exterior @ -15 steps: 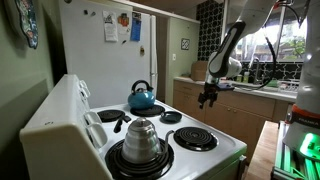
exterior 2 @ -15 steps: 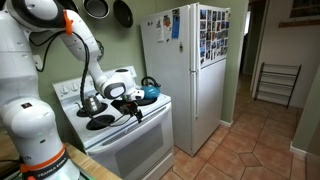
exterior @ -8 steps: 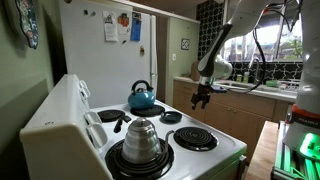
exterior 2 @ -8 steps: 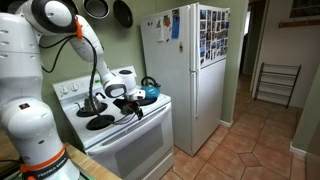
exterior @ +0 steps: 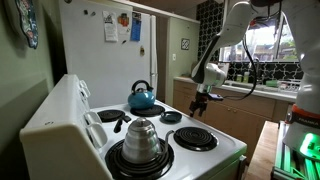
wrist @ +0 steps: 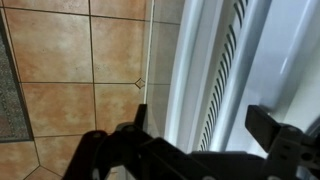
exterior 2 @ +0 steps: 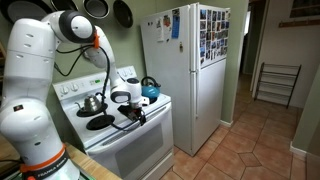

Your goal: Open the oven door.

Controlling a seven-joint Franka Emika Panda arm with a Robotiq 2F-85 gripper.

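Observation:
The white range has black coil burners (exterior: 193, 138). Its oven door (exterior 2: 140, 150) is the white front panel, shut, in an exterior view. My gripper (exterior 2: 135, 115) hangs at the range's front top edge, just above the door. In an exterior view the gripper (exterior: 199, 100) is beyond the stove's front side. In the wrist view the open jaws (wrist: 205, 130) point down over a white slotted front strip (wrist: 225, 70) of the range, and nothing is between them.
A blue kettle (exterior: 141, 98) and a silver pot (exterior: 142, 140) stand on the burners. A tall white fridge (exterior 2: 190, 80) stands beside the range. Wooden cabinets (exterior: 235, 115) line the far wall. A tiled floor (wrist: 90, 60) lies below.
The arm has swung its upper links over, and the gripper has shifted a little closer to the range's front edge.

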